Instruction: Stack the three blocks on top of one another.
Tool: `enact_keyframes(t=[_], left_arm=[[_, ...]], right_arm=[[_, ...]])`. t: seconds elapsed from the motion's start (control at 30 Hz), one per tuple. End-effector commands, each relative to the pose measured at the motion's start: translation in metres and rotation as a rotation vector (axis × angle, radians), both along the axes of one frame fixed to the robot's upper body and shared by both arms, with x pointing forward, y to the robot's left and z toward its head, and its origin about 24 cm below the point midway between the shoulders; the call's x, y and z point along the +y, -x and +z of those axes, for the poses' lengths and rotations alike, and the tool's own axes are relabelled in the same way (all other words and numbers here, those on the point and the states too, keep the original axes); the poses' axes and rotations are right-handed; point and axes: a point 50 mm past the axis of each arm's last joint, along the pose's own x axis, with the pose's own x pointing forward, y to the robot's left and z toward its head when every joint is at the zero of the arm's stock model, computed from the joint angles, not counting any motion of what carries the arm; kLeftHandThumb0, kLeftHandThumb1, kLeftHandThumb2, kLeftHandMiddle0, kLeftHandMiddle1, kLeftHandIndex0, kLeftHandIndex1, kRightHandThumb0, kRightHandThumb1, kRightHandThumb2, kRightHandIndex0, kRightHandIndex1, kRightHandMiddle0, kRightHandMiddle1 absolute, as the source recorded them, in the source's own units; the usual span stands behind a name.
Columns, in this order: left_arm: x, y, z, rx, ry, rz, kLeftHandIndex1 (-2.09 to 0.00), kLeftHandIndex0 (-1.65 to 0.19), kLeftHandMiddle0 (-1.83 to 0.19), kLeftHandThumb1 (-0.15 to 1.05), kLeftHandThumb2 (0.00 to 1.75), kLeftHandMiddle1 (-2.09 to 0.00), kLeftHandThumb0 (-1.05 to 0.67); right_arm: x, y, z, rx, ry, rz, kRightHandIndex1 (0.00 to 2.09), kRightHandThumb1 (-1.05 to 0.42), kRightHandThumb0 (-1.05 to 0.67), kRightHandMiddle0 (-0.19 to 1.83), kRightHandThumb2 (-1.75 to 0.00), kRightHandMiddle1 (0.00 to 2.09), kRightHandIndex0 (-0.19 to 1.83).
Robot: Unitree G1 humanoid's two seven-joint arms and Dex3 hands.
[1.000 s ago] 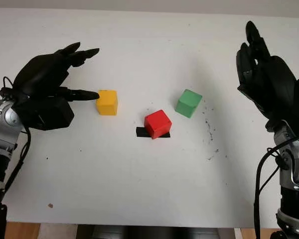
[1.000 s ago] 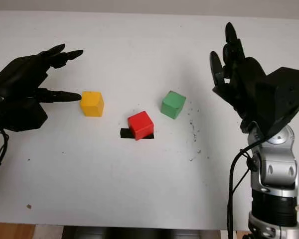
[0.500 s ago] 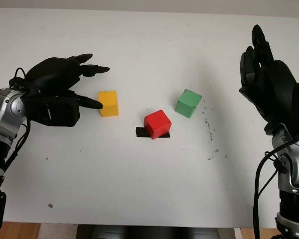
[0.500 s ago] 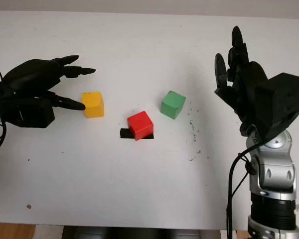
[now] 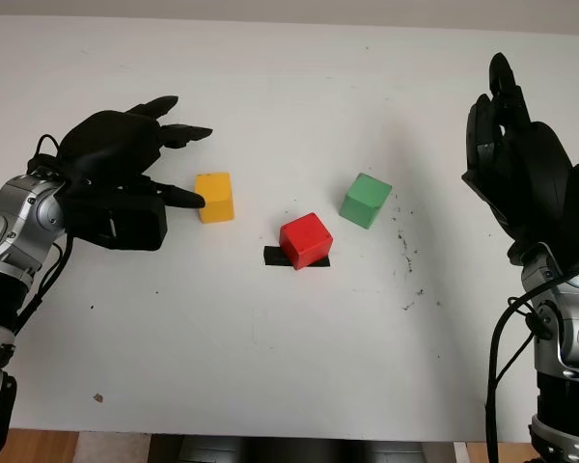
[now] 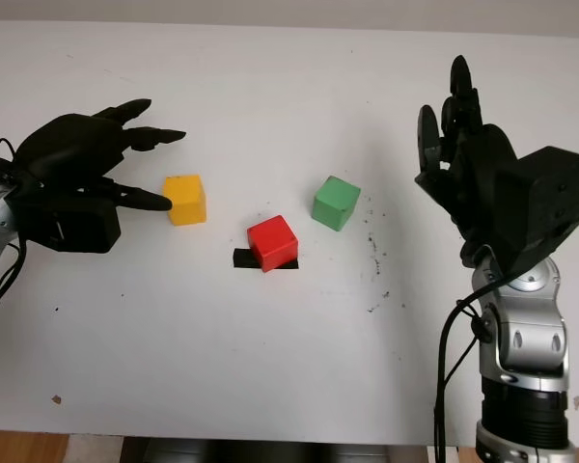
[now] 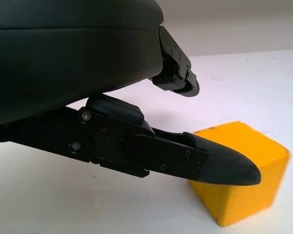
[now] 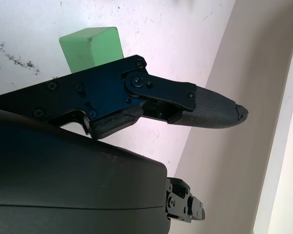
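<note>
Three blocks sit on the white table (image 5: pixel 270 386). Left of the red block (image 5: pixel 305 239), the left hand (image 5: pixel 125 183) is open, one fingertip (image 5: pixel 195 201) against the yellow block (image 5: pixel 214 196). The red block sits on a black tape mark (image 5: pixel 274 257), the green block (image 5: pixel 366 200) just right of it. Farther right, the right hand (image 5: pixel 516 164) is raised, open.

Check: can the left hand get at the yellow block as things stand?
Probably yes. The left hand is open right beside the yellow block, one finger at its near side, nothing between; red block sits apart.
</note>
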Motion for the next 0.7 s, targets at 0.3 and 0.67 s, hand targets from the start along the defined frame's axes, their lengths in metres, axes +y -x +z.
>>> enact_keyframes(t=[0.3, 0.67], left_arm=[[0.006, 0.007, 0.003, -0.241, 0.226, 0.048, -0.02, -0.21, -0.01, 1.05, 0.63, -0.05, -0.88], [0.001, 0.023, 0.007, -0.244, 0.244, 0.052, -0.04, -0.19, 0.00, 1.05, 0.74, -0.05, -0.91]], right_arm=[[0.002, 0.001, -0.001, -0.007, 0.000, 0.012, 0.00, -1.05, -0.74, -0.19, -0.68, 0.00, -0.19], [0.002, 0.003, -0.002, -0.015, 0.017, 0.014, 0.00, -1.05, -0.73, -0.19, -0.66, 0.00, -0.19]])
